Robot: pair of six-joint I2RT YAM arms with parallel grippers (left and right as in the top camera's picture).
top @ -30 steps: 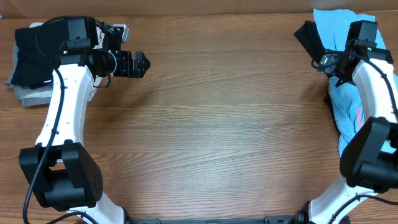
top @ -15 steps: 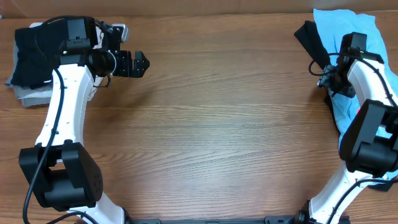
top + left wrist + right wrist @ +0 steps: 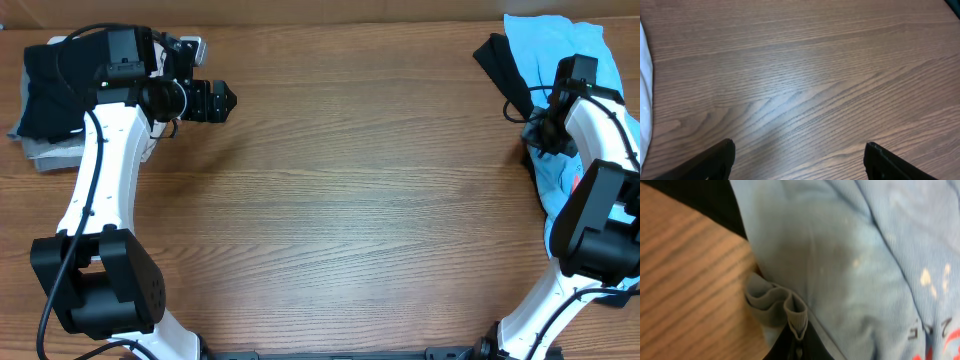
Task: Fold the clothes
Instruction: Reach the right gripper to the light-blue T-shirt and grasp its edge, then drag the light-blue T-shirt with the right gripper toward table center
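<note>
Right claw (image 3: 537, 135) is sitting at the right edge of the table (image 3: 350, 200), closed and gripping the T-shirt (image 3: 555, 40). In the right wrist view a bunched fold of its light blue edge is being pinched between the fingertips (image 3: 799, 347), just above the wood (image 3: 680, 280). The T-shirt (image 3: 850, 255) is lying crumpled along the right edge, running from the far right corner down beside the right arm. Its coral lettering is showing low on the heap, and white print is partly showing in the wrist view, too blurred to read. A black garment (image 3: 495, 60) is lying at the far right corner, touching the T-shirt's left side and partly under it. It is showing as a dark strip at the top of the wrist view (image 3: 700, 195).

Left claw (image 3: 225, 100) is hanging over bare wood near the far left corner, fingers spread wide and holding nothing — in its wrist view the two fingertips (image 3: 722, 157) are standing well apart over the grain. Behind the left arm, at the far left corner, a black cloth (image 3: 45, 80) is lying on top of a grey cloth (image 3: 45, 155).
</note>
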